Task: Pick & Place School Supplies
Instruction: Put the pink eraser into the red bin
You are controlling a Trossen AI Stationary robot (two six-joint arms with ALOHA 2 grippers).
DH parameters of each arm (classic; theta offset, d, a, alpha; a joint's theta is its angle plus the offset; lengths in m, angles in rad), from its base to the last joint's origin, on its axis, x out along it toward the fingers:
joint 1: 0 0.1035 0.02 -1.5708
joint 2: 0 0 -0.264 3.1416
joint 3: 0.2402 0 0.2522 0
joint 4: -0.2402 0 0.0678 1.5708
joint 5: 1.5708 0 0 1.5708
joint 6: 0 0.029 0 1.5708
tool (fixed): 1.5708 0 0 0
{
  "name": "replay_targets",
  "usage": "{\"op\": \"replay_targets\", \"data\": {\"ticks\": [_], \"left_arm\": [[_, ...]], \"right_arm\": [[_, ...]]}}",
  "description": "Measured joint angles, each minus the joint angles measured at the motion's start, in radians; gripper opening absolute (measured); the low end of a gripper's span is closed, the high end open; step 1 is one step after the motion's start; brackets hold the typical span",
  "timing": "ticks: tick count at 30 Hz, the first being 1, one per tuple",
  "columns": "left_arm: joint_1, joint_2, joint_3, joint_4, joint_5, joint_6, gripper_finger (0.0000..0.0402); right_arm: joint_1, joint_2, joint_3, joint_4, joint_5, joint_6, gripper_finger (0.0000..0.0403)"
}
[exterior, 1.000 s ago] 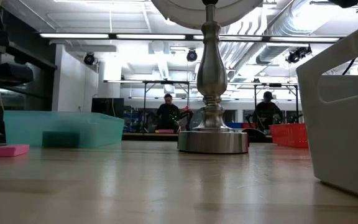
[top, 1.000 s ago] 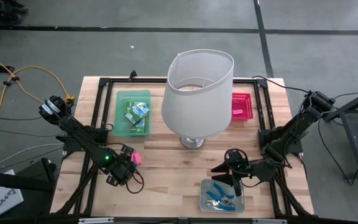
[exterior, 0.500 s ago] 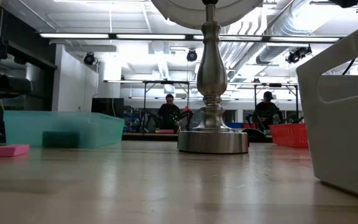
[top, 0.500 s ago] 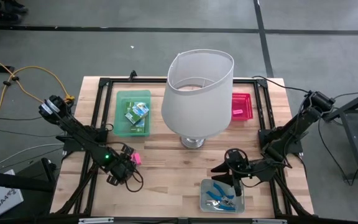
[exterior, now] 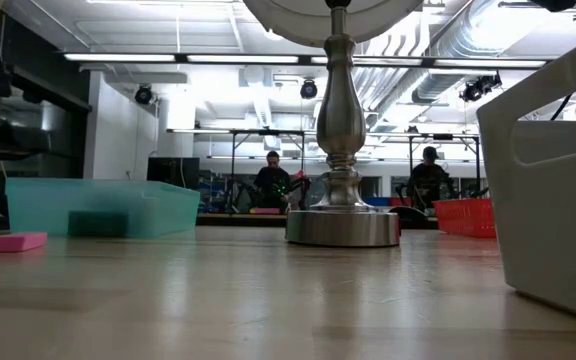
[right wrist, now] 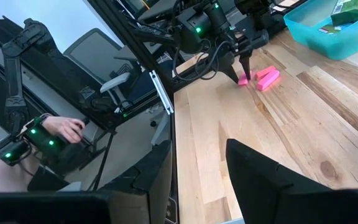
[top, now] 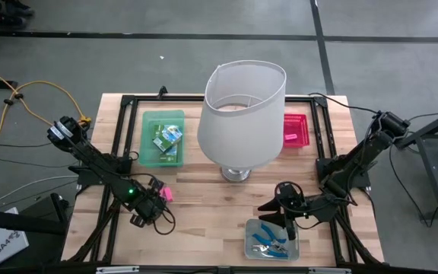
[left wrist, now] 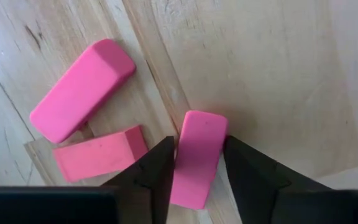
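Three pink erasers lie flat on the wood near the table's left near corner [top: 166, 194]. My left gripper [top: 155, 202] points down at them, and in the left wrist view [left wrist: 197, 143] it is shut on one eraser [left wrist: 196, 158]. The other two erasers [left wrist: 82, 90] [left wrist: 99, 152] lie beside it. My right gripper [top: 288, 227] hangs open over the clear tray [top: 251, 248], which holds the blue-handled pliers [top: 268, 237]. Its fingers [right wrist: 197, 146] hold nothing. Green-yellow crayon boxes [top: 167, 137] lie in the green tray [top: 149, 144]. My left gripper pinches one pink eraser across its width, one finger [left wrist: 160, 163] on each long side [left wrist: 182, 146]. The fingers come from above, pointing down, and the eraser runs along between them. It appears to lie on the table beside the other two; whether it is lifted cannot be told.
A lamp with a big white shade [top: 242, 114] stands mid-table on a metal base [exterior: 341, 225]. The red tray [top: 295, 129] at the far right holds a pink eraser [top: 288, 135]. A person's hand [right wrist: 61, 127] shows beyond the table's left side. Bare wood lies between the arms.
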Motion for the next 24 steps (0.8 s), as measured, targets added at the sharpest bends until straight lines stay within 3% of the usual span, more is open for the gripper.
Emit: {"op": "replay_targets", "data": {"ticks": [6, 24], "left_arm": [[0.0, 0.0, -0.001, 0.008, 0.002, 0.001, 0.0091], [-0.001, 0.003, 0.03, 0.017, -0.039, 0.003, 0.0086]], "right_arm": [[0.0, 0.0, 0.0, 0.0, 0.0, -0.001, 0.0144], [0.0, 0.0, 0.0, -0.001, 0.0, -0.003, 0.0144]]}}
